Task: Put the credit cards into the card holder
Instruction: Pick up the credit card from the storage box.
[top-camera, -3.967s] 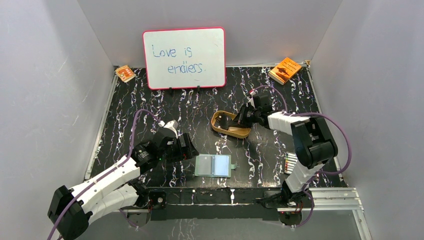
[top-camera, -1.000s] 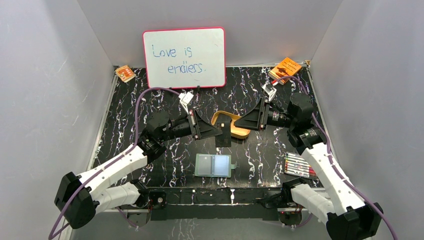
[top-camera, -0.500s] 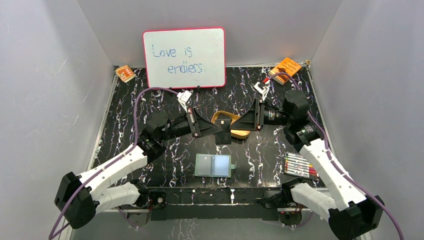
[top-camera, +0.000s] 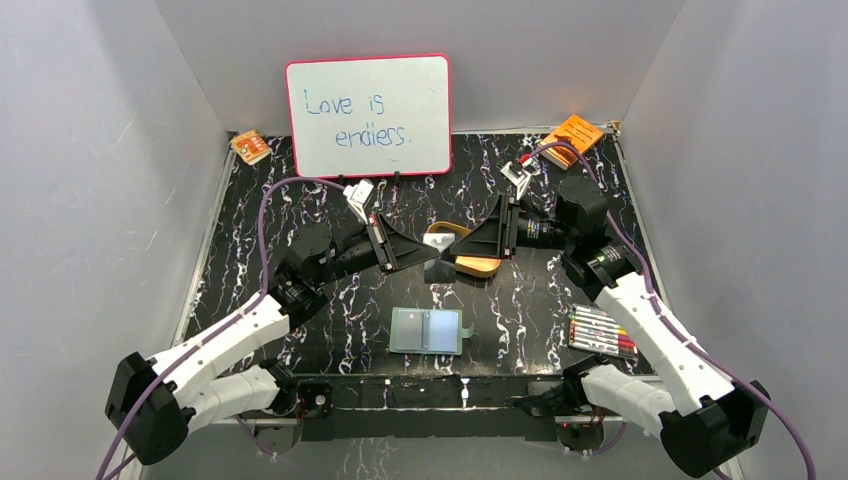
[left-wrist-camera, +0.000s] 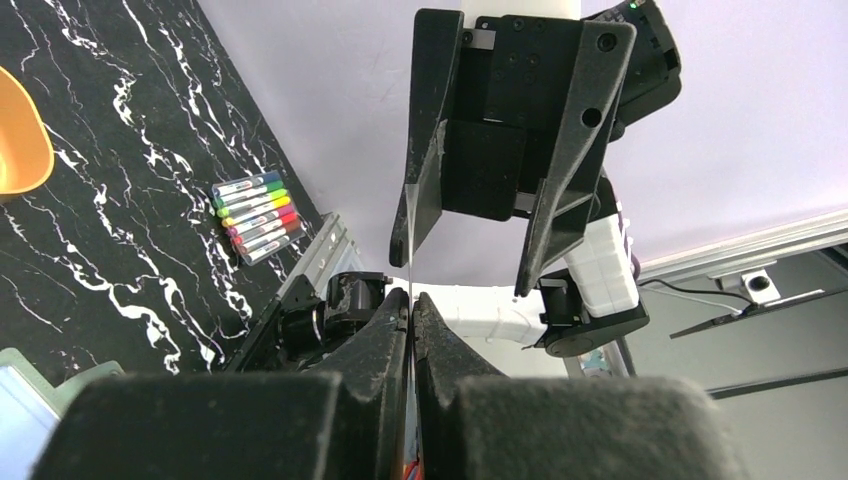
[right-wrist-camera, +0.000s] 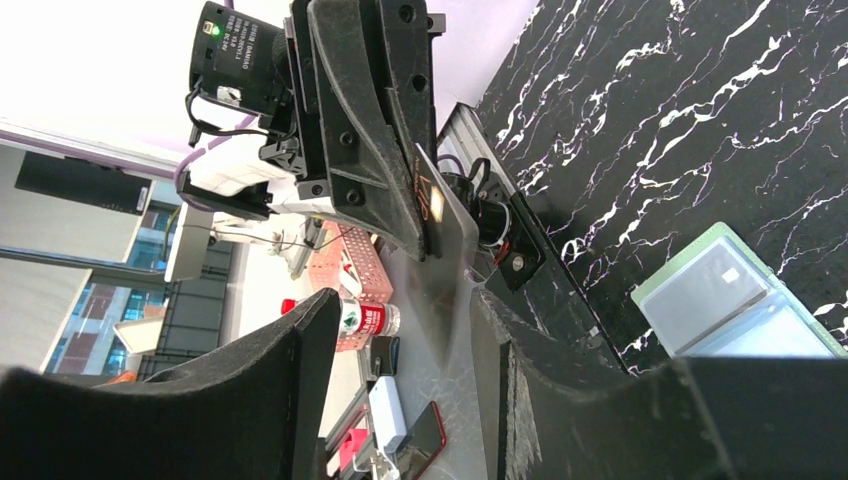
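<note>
My left gripper (top-camera: 432, 260) hangs above the table's middle, shut on one credit card (top-camera: 440, 270) that sticks out past its tips. In the left wrist view the credit card (left-wrist-camera: 410, 245) shows edge-on as a thin line rising from the left gripper (left-wrist-camera: 411, 305). My right gripper (top-camera: 456, 256) faces it, open, with its fingers on either side of the card's free end. From the right wrist, the card (right-wrist-camera: 442, 225) lies close to one finger of the right gripper (right-wrist-camera: 405, 300). The card holder (top-camera: 428, 330) lies open and flat near the front edge, with pale pockets showing (right-wrist-camera: 730, 300).
A tan-gold oval tray (top-camera: 478, 264) sits just behind the two grippers. A pack of coloured markers (top-camera: 600, 333) lies at the front right. A whiteboard (top-camera: 368, 115) stands at the back, with orange booklets at the back right (top-camera: 571, 138) and back left (top-camera: 250, 147).
The right gripper has opened wider around the card's end. Both grippers have drifted slightly left and back, the card staying in the left one. Four seconds ago the right gripper was at the tray.
</note>
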